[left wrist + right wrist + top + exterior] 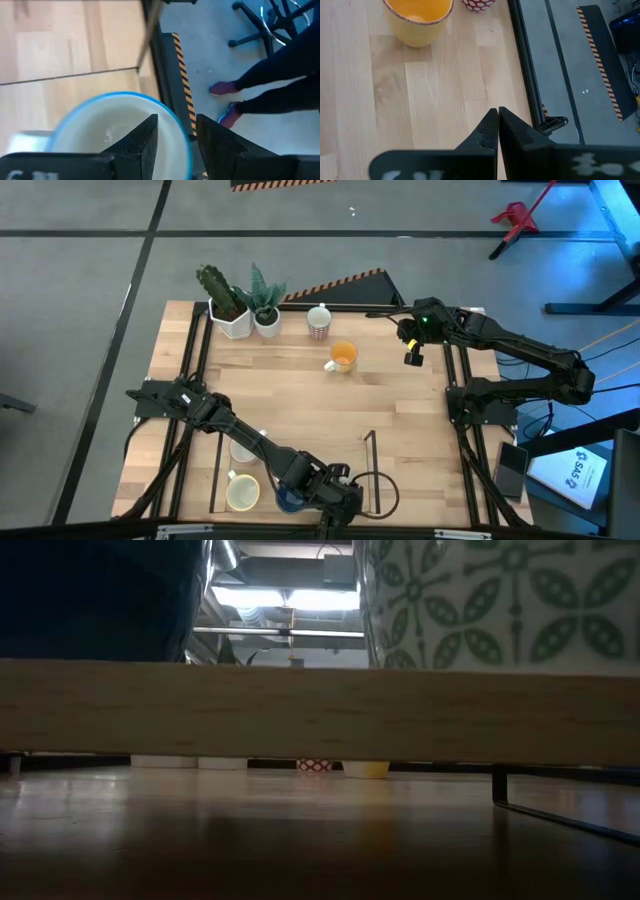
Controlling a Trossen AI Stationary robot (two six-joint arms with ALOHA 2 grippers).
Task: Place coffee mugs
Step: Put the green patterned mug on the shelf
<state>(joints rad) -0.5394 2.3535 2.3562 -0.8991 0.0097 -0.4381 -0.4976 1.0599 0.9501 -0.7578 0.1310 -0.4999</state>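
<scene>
My left gripper (312, 492) is at the table's near edge, part open at the blue mug (289, 499); the left wrist view shows the mug's white inside (105, 132). A cream mug (242, 493) stands just left of it. Another white mug (243, 449) shows partly under the left arm. The orange mug (343, 357) and a white mug with a red-patterned lower half (319, 323) stand near the far edge. My right gripper (412, 356) is shut and hovers to the right of the orange mug (418, 17), touching nothing. My left gripper is at the blue mug's rim (181, 131), on the side toward the table's near edge. One finger (142, 145) is inside the mug and the other (217, 147) is outside. The fingers come from above, pointing down. The mug is upright, mouth up.
Two white pots with green plants (238, 312) stand at the far left corner. A black wire frame (372, 465) lies on the near right part of the table. In the low view a wooden bar (320, 710) crosses the middle of the scene. A person's legs (280, 75) stand on the floor beyond the near edge.
</scene>
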